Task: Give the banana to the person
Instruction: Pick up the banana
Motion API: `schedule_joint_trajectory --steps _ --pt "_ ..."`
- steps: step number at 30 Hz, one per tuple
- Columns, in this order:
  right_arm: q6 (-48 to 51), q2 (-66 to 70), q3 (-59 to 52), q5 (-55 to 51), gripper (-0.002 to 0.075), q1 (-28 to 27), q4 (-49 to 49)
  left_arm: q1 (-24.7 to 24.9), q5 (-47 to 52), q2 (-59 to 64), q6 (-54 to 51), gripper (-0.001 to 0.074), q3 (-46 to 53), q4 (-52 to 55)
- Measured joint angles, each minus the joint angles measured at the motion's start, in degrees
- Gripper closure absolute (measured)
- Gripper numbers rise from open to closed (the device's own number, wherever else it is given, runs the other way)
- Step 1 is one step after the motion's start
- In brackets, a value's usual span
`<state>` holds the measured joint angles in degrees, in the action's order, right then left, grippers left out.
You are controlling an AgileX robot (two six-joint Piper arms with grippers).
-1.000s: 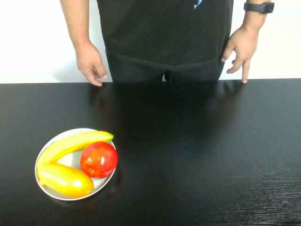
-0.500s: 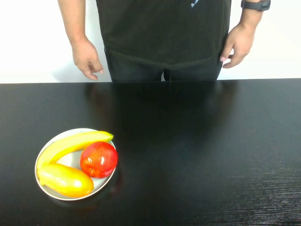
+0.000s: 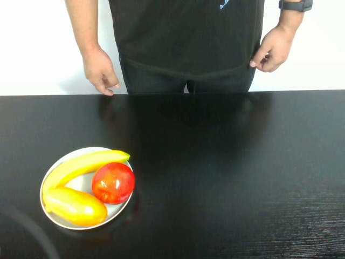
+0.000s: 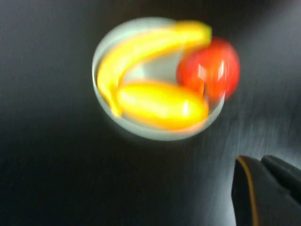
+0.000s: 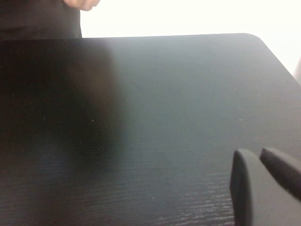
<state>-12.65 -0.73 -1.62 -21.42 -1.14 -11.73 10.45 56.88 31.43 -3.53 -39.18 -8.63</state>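
The banana (image 3: 81, 166) lies along the far side of a white plate (image 3: 83, 183) at the table's front left, stem end toward the apple. It also shows in the left wrist view (image 4: 141, 47), which is blurred. The person (image 3: 186, 38) stands behind the table's far edge with both hands hanging at the waist, one (image 3: 101, 73) left of the body and one (image 3: 274, 49) right. My left gripper (image 4: 256, 162) is shut and empty, hovering on the near side of the plate. My right gripper (image 5: 254, 154) is shut and empty above bare table on the right. Neither gripper shows in the high view.
A red apple (image 3: 113, 182) and a plump yellow-orange fruit (image 3: 75, 206) share the plate, both touching the banana. The black table (image 3: 226, 172) reaches to the far edge by the person. Its right far corner (image 5: 251, 37) is rounded.
The person's watch-side hand has lifted off the table's far edge to the waist. A faint blur has entered the high view's lower left corner. The fruit has not moved.
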Motion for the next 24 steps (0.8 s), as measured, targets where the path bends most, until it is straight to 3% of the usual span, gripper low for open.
schedule_joint_trajectory --steps 4,7,15,24 --pt "0.00 0.00 0.00 0.00 0.0736 0.00 0.00 0.00 11.20 14.70 -12.34 0.0739 -10.61 0.00" --pt "0.00 0.00 0.00 0.00 0.0736 0.00 0.00 0.38 13.56 24.51 -17.87 0.0739 -17.28 0.00" --pt "0.00 0.00 0.00 0.00 0.0736 0.00 0.00 4.85 13.68 49.06 -27.98 0.0739 -27.41 2.58" --pt "0.00 0.00 0.00 0.00 0.0736 0.00 0.00 4.50 6.80 64.02 -43.26 0.0727 -31.83 4.66"
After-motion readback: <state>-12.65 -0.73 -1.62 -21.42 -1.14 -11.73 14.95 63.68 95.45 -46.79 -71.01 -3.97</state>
